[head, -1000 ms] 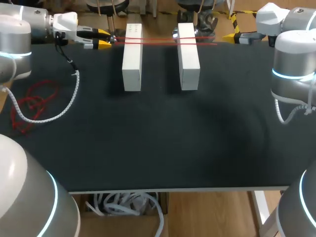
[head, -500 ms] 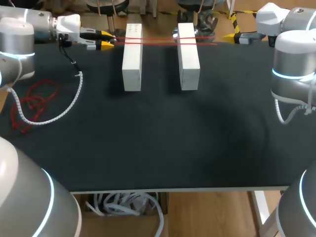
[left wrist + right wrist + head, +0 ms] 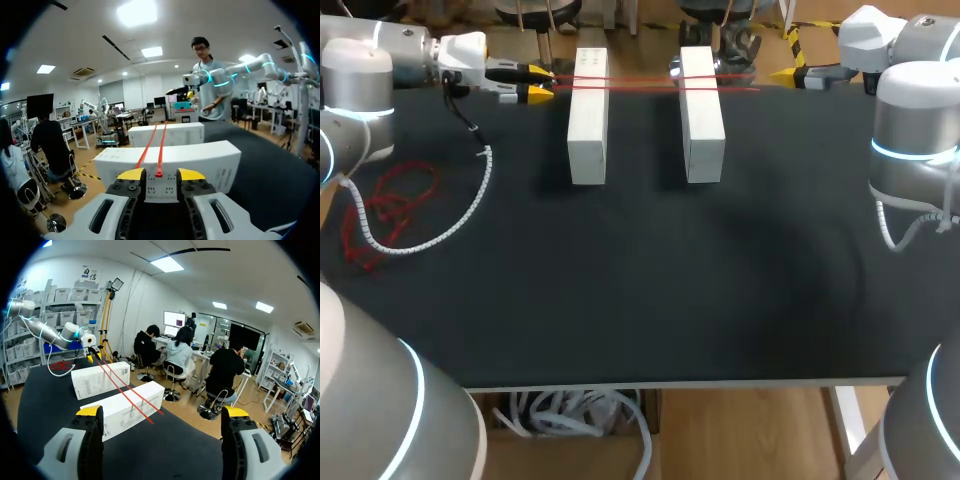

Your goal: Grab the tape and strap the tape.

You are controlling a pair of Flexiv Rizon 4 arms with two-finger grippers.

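Left hand (image 3: 161, 174): at the far left edge of the desk (image 3: 640, 290), level with the box tops, its yellow fingers (image 3: 131, 174) slightly spread. The end of the red tape (image 3: 640, 83) lies in the gap between them, and we see neither finger pressing on it. Right hand (image 3: 162, 412): at the far right edge of the desk, fingers spread wide and holding nothing, well apart from the other tape end. Red tape, location: two thin strands side by side, running crosswise over the tops of both boxes near their far ends and reaching a little past the right box toward the right hand. Left white box (image 3: 588, 120) and right white box (image 3: 702, 115): long cartons lying parallel with a bare strip of desk between them. Both are closed, so we cannot tell what, if anything, is in them. Progress, as we judge it: the tape is laid across the boxes and our left hand is lined up on its end, but the grab is not yet made. The closing of the fingers and the whole strapping step remain. Also on the desk: a loose red tangle (image 3: 385, 210) near the left edge, with the left arm's white coiled cable (image 3: 430, 235) trailing beside it.
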